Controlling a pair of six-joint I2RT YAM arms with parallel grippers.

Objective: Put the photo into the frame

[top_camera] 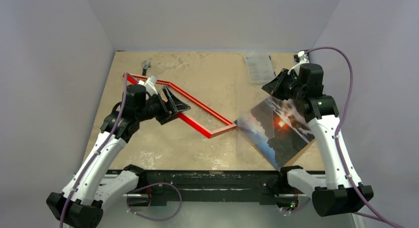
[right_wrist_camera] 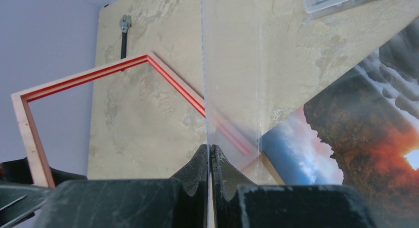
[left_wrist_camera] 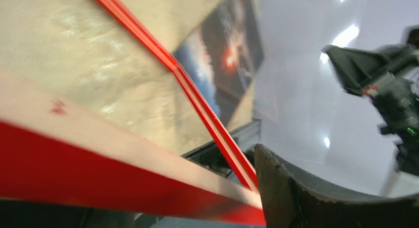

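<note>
- Photo (top_camera: 289,134): lies flat and picture-side up on the tabletop (top_camera: 212,74), front right, just below the right arm's wrist. It's well apart from most of the frame, with only the frame's near corner close to it.
- Handling guess: light, thin and floppy, with a glossy, slippery face. It will bow if lifted by one corner and creases or smudges easily. Take it by an edge or corner with a shallow pinch, and keep the pads off the sunset area.
- Frame (top_camera: 195,125): red face, pale back, thin rails. It looks light and stiff, but long enough to twist and lever on a single-rail grip. It sits tilted, left end raised near the left arm and right corner down near the photo.
- Right pincer (right_wrist_camera: 208,154): fully closed on the upper edge of a clear pane (right_wrist_camera: 230,89). The pane stands edge-on between the fingers and hangs over the photo's left part. It's rigid and slick, so it could slide in the grip.
- Left pincer (top_camera: 174,107): jaws spread wide with a frame rail running between them. In the wrist view the rail lies against one finger (left_wrist_camera: 296,198), so I read it as resting there, not clamped.
- Neither pincer touches the photo.
</note>
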